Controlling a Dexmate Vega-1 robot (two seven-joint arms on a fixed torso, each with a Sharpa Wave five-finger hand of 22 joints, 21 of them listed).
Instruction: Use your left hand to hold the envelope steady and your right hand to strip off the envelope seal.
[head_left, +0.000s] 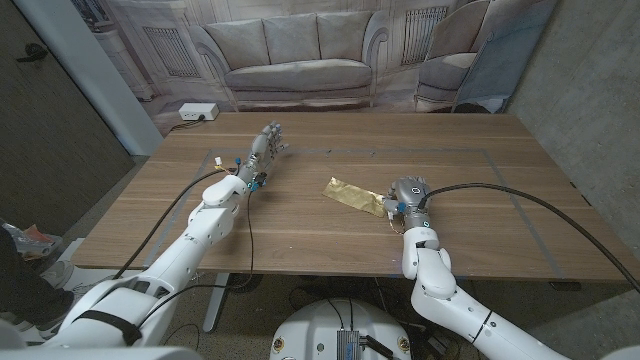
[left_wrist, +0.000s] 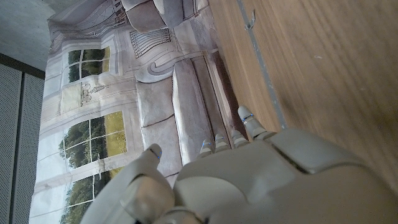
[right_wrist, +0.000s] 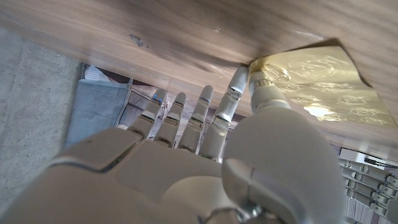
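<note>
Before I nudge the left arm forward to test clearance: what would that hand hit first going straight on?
Nothing on the table, it seems: the left hand points over bare table toward the sofa backdrop.

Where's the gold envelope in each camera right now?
Head view: the envelope lies right of the table's centre, at the right hand.
Right wrist view: envelope at, beyond that hand's fingertips.
Left wrist view: not in it.
Shared landmark: the sofa backdrop.
</note>
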